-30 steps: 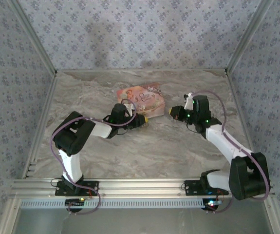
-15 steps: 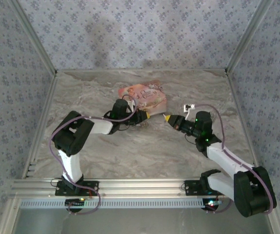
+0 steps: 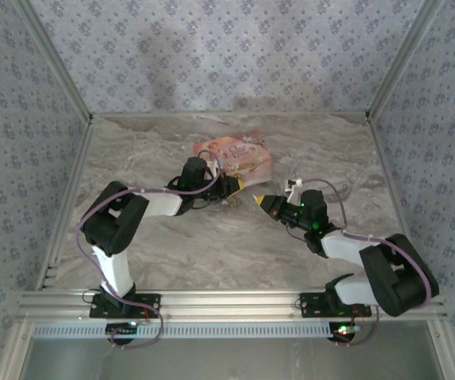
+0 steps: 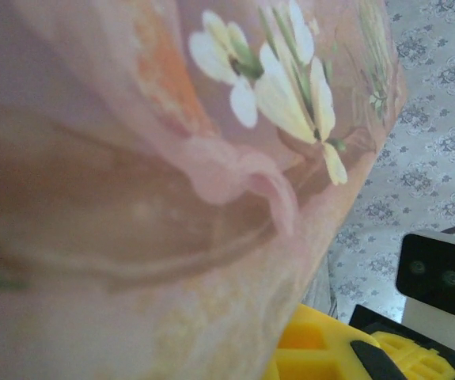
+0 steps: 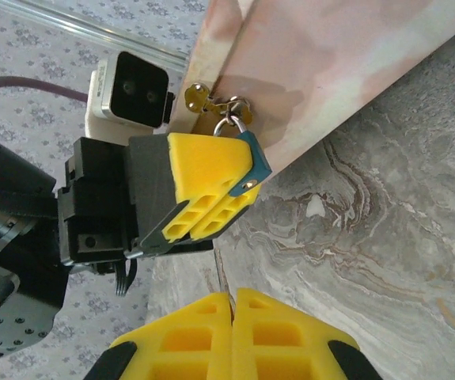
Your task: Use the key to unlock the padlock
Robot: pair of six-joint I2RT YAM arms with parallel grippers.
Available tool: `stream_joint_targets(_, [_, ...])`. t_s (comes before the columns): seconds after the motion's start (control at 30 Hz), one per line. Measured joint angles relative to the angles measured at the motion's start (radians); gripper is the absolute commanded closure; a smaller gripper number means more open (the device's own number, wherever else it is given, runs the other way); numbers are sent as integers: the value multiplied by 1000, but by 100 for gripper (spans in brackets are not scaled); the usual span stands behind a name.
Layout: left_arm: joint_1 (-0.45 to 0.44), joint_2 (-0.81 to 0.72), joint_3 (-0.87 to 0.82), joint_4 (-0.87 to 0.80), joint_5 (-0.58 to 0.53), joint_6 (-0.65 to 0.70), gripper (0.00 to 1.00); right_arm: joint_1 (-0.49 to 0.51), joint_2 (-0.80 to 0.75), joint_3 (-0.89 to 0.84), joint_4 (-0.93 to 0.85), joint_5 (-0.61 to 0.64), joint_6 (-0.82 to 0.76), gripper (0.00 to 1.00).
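High rear overview; wrist views close on box [image 3: 239, 152]

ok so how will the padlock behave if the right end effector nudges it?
The padlock is probably rigid: metal shackle, hard blue body. Tiny, likely light, so a nudge may twist it within the left end effector's pads. The ring at its shackle would likely swing.

padlock [image 5: 259, 162] body mostly hidden between left fingers [image 5: 207, 168], pink box [image 4: 132, 198] blurred, cut off at edges

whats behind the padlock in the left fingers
The pink box stands right behind the padlock. The left fingers cover most of its blue body; the keyhole is visible.
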Motion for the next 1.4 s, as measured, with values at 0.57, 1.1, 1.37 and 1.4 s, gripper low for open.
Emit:
stream_joint_targets(0.57, [5,-12,0,-17,6,-10,98,80,310,5,352,51,137,100])
stream_joint_targets(1.1, [7,-12,-6,36,9,-47,98,99,335,5,464,79,190,100])
stream_joint_targets(1.37, [8,-12,-7,51,9,-59,98,100,357,22,476,88,201,100])
stream_joint_targets(1.4, [8,-12,-8,55,9,-60,98,100,359,25,478,88,202,100])
